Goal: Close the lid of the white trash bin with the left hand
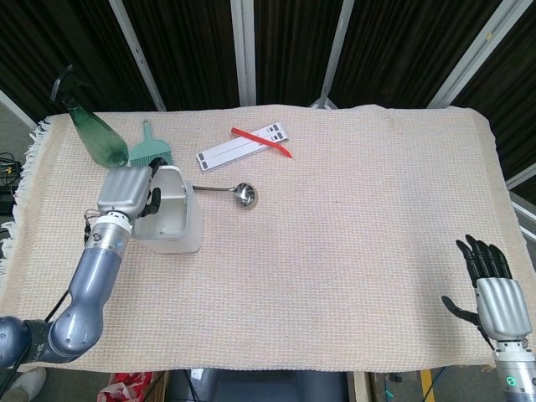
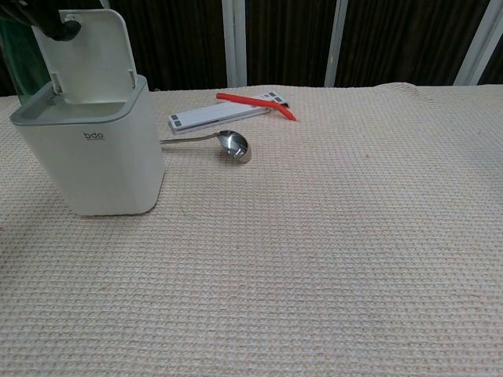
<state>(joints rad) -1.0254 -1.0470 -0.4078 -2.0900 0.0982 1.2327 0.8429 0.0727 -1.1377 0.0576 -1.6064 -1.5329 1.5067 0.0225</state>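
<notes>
The white trash bin [image 1: 186, 228] stands on the left part of the table, seen close up as the bin [image 2: 94, 157] in the chest view. Its lid [image 2: 90, 59] is raised, leaning slightly back on its rear hinge. My left hand [image 1: 126, 194] hovers over the bin's left rear side, and its dark fingertips [image 2: 49, 22] touch the lid's top left edge. It holds nothing. Near the front right corner of the table, my right hand [image 1: 494, 293] is held with fingers spread and empty.
A green spray bottle [image 1: 92, 134] and a teal brush [image 1: 151, 151] lie just behind the bin. A metal ladle [image 1: 243, 194] rests to the bin's right. Further back lie a white strip [image 1: 239, 149] and a red tool [image 1: 264, 141].
</notes>
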